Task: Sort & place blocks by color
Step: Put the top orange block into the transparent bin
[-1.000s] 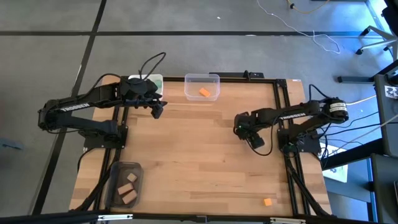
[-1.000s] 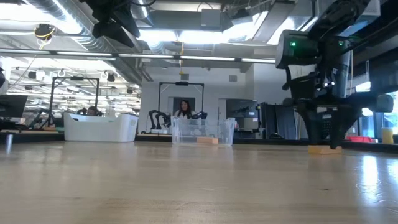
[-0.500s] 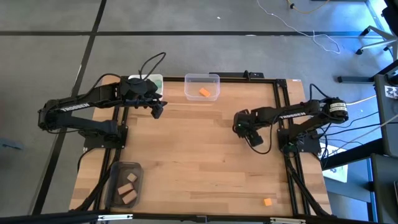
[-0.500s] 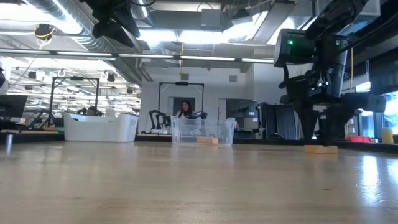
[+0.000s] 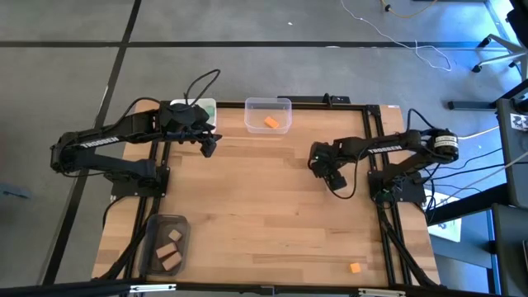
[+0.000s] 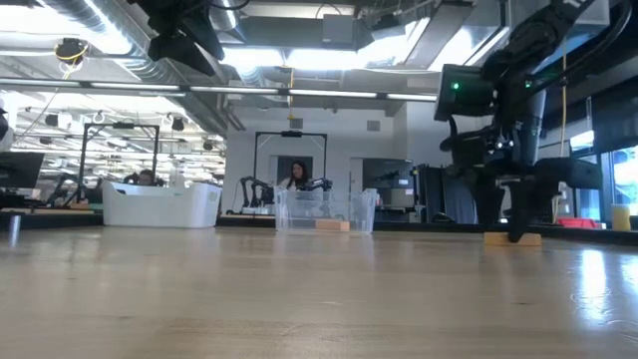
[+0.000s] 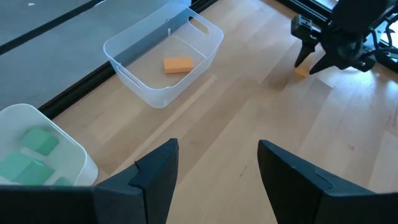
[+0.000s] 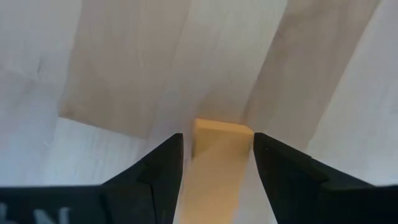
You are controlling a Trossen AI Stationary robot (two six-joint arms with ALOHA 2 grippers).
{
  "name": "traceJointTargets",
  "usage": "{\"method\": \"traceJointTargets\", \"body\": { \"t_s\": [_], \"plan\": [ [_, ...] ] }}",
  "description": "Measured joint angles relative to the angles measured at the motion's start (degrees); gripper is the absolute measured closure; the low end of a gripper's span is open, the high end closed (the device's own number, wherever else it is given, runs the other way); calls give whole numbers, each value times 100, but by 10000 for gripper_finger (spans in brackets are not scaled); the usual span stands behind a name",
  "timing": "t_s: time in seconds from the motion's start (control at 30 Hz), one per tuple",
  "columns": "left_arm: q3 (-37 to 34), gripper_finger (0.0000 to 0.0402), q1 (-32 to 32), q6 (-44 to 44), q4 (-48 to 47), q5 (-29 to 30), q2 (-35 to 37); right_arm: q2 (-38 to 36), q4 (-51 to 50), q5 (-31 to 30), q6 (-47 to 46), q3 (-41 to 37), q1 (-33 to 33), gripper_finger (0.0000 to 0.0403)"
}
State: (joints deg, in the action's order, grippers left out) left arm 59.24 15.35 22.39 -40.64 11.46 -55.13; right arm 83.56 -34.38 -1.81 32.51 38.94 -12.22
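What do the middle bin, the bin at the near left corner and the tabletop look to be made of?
Middle bin: clear plastic, probably; the orange block shows through its walls.
Near-left bin: dark, smoky translucent plastic, it seems; tan blocks show inside.
Tabletop: pale wood planks with visible seams, lightly glossy.

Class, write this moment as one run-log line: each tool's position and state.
right tool: down at table, open astride orange block, not lifted | left tool: open, waiting near white bin

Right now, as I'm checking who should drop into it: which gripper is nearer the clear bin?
Left. The left gripper hovers just beside the clear bin, near the white bin. The right gripper is farther off, low over an orange block.
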Motion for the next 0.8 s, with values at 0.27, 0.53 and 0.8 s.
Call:
{"method": "traceJointTargets", "body": {
  "t_s": [0.27,0.53,0.8],
  "plan": [
    [0,192,0,2,0,0,0,379,1,107,97,27,-156,205],
    [0,192,0,4,-2,2,0,422,69,110,112,18,-156,205],
    [0,192,0,4,0,4,0,431,97,264,117,9,-159,226]
  ]
}}
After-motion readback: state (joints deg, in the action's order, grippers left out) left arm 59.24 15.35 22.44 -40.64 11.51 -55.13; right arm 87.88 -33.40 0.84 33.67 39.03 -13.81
